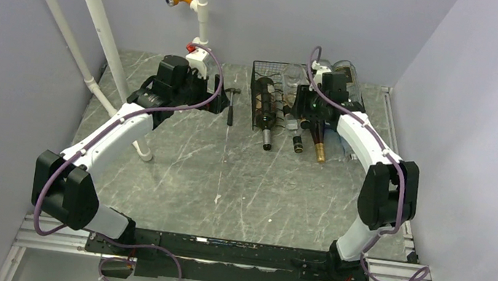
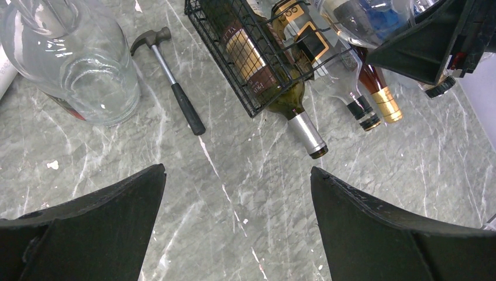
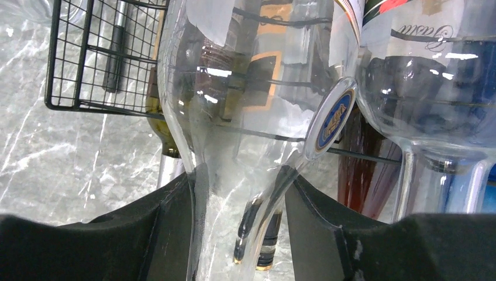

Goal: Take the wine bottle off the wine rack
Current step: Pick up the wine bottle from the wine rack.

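Gripped, not out yet.
Your right fingers (image 3: 169,234) clamp the clear bottle (image 3: 245,117), lying in the rack (image 3: 70,105); left fingers (image 2: 105,222) apart.

A black wire box-shaped wine rack (image 1: 262,76) sits on the grey marbled desk (image 1: 226,174), dark glass bottles (image 1: 265,112) poking out; a small hammer (image 1: 231,107) lies beside.

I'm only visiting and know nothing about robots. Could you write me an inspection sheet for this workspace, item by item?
Surface: grey veined table.
Job's things: black wine rack holding several bottles, necks pointing out; clear wine bottle among them.
Clutter: hammer; clear glass jug beside it.
End effectors: left end effector open above the table; right end effector shut on the clear wine bottle's neck.
Cables: purple cables along both arms.
Surroundings: white pipes; lilac walls.
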Robot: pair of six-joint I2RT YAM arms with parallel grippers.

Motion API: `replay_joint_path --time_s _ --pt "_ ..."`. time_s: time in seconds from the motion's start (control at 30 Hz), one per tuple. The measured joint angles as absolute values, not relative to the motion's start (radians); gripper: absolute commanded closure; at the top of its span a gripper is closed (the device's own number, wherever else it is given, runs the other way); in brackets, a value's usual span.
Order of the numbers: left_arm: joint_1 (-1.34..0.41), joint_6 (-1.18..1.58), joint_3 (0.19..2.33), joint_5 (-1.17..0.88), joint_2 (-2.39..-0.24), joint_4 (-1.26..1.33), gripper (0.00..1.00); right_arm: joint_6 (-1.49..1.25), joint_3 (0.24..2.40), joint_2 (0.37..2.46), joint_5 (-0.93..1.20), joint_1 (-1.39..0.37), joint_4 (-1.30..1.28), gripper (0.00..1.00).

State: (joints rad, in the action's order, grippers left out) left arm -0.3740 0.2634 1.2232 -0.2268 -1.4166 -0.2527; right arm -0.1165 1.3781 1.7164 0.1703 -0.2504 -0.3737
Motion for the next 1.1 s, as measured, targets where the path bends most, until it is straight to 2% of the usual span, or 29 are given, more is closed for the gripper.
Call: replay_joint_path --time_s 1.1 --pt "-0.374 0.263 1.223 -0.226 -1.417 -0.252 0.01 -0.205 1.341 1.651 0.446 -0.138 -0.409 1.0"
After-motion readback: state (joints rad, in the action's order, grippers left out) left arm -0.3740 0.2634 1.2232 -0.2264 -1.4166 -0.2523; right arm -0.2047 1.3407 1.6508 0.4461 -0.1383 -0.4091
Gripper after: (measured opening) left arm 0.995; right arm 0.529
